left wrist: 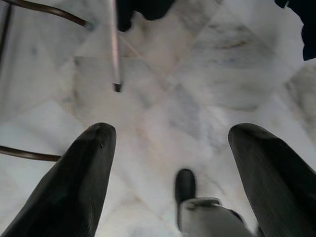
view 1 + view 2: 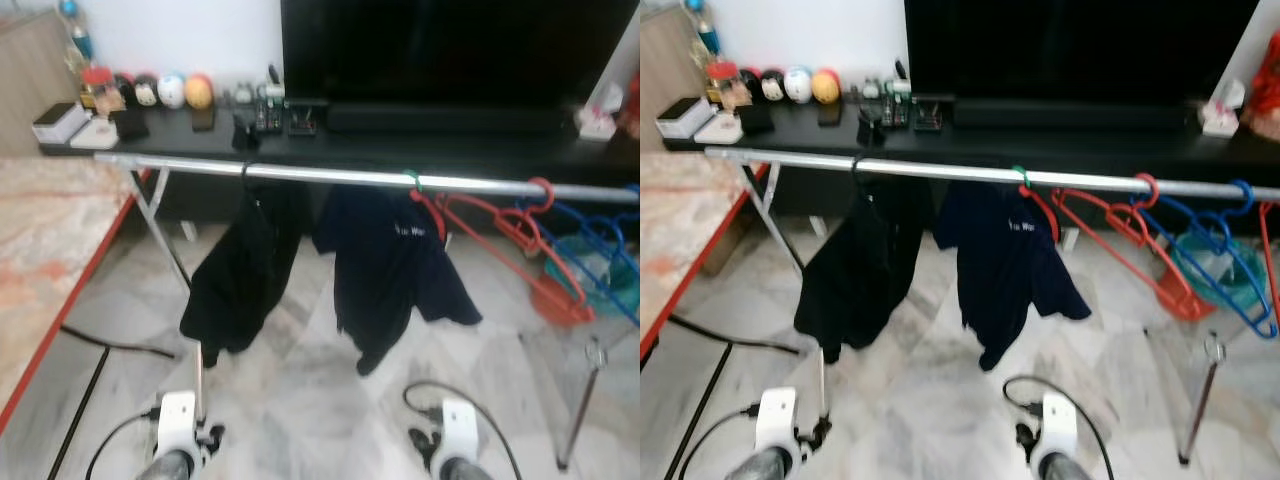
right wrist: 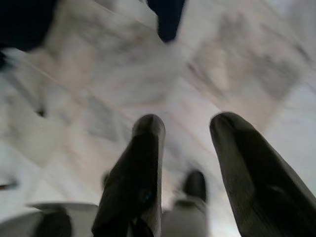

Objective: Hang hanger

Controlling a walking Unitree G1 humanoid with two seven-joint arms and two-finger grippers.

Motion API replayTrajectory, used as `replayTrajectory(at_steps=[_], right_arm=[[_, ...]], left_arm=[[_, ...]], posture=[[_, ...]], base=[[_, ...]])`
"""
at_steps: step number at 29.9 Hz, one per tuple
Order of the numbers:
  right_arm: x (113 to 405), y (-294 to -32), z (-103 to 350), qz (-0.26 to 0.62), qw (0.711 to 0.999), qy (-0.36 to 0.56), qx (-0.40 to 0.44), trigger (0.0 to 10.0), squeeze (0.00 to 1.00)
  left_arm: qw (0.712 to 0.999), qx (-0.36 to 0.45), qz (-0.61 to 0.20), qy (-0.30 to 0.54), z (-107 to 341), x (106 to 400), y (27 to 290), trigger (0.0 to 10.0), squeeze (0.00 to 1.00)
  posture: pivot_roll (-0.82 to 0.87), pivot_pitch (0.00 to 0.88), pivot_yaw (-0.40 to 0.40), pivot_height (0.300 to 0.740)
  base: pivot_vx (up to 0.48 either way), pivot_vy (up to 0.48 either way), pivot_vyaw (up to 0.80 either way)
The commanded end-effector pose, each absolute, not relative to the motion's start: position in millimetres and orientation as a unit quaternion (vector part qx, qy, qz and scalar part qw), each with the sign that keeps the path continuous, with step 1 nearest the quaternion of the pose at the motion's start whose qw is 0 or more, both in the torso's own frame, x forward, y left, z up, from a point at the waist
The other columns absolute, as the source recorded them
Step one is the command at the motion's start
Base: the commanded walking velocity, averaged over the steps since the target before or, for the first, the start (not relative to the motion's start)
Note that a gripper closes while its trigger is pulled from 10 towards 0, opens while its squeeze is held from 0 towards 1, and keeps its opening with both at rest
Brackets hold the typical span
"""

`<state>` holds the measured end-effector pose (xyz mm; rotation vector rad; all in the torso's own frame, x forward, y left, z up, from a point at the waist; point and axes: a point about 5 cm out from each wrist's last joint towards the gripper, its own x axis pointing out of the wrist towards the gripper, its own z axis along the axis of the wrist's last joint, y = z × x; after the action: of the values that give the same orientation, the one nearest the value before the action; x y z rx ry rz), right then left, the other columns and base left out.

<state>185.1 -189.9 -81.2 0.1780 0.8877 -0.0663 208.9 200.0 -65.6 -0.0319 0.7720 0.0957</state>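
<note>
**Both hands low and empty; hangers on the rail**

Ahead, a silver clothes rail [image 2: 330, 177] runs across the view in front of a black TV bench [image 2: 400, 140].

- On the rail: a black garment [image 2: 245, 265] toward the left, a navy garment [image 2: 385, 265] on a green-hooked hanger near the middle.
- Right of those, bare red hangers [image 2: 510, 225] and blue hangers [image 2: 1220, 245] hang from the rail, hooks over the bar, tilted.
- Left hand [image 1: 170, 143]: low over the marble floor [image 2: 300, 390], fingers [image 1: 81, 182] spread wide, nothing between them. A thin rail leg [image 1: 114, 44] stands on the floor beyond it.
- Right hand [image 3: 185, 133]: also low over the floor, fingers [image 3: 140, 168] apart, holding nothing. View blurred.
- Small figurines [image 2: 170, 90] and boxes sit on the bench's left end; a marble-patterned tabletop [image 2: 45, 240] with a red edge is at far left.
</note>
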Motion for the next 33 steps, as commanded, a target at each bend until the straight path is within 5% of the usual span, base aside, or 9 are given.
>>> replayTrajectory(at_steps=[1, 33], right_arm=[[182.5, -187.5, -82.9, -0.031, 0.896, 0.433, 0.090, 10.0, 0.00], [177.5, -185.6, -85.5, -0.027, 0.893, 0.440, 0.089, 10.0, 0.00]], left_arm=[[0.920, -0.014, 0.052, 0.387, -68.9, 202.6, 203.5, 10.0, 0.00], [0.920, -0.006, 0.047, 0.388, -70.3, 199.8, 202.2, 10.0, 0.00]], posture=[[-0.07, 0.000, -0.008, 0.740], [-0.07, 0.000, -0.007, 0.740]], base=[[0.000, 0.000, 0.00], [0.000, -0.291, 0.00]])
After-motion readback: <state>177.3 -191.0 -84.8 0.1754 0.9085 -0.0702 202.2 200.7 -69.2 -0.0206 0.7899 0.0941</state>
